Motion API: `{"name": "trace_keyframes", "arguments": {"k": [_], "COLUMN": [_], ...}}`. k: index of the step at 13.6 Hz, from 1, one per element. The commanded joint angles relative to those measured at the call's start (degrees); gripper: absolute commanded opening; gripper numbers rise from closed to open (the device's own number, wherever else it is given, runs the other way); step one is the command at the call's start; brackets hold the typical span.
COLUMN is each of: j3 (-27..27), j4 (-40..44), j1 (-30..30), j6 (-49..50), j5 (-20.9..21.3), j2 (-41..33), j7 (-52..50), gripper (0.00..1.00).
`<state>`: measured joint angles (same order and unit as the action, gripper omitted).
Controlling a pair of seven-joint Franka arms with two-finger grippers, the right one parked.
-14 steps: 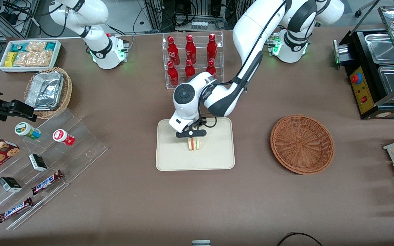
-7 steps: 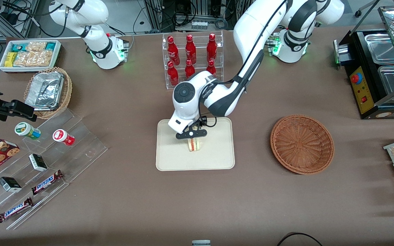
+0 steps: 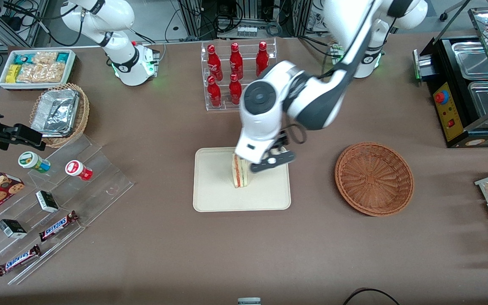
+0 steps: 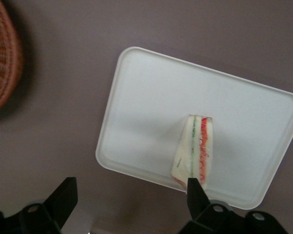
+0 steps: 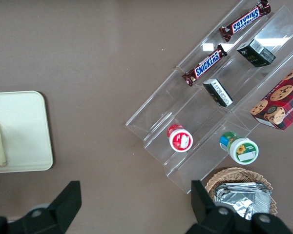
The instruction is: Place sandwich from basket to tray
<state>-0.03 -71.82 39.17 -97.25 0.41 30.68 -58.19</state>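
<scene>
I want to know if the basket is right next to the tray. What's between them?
Only bare brown table lies between the tray and the basket, as the front view shows. The open gripper hangs above the tray beside the sandwich.

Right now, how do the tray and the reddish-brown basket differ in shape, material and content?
The tray is flat, rectangular and smooth cream-white; the basket is round, bowl-shaped and woven wicker. The tray carries the sandwich; the basket holds nothing. The pincer, open, hangs above the tray's edge toward the basket. Both rest on the brown table.
</scene>
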Motion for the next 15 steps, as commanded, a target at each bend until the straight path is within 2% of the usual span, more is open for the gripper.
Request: {"name": "trace_keyframes", "arguments": {"k": [1, 5, 9, 13, 15], "j3": [1.3, 1.4, 1.4, 1.4, 1.4], "j4": [-3.8, -6.4, -12.8, -17.0, -21.1], "j1": [-2.6, -11.7, -22.8, -32.6, -34.8], "j6": [4.0, 9.6, 10.2, 10.7, 8.8], "j5": [0.6, 1.1, 0.7, 0.1, -1.3], "j2": [-6.4, -12.3, -19.4, -22.9, -25.7], "j7": [-0.3, 11.7, 29.5, 45.6, 51.3], "gripper": [0.99, 0.99, 0.99, 0.99, 0.99]}}
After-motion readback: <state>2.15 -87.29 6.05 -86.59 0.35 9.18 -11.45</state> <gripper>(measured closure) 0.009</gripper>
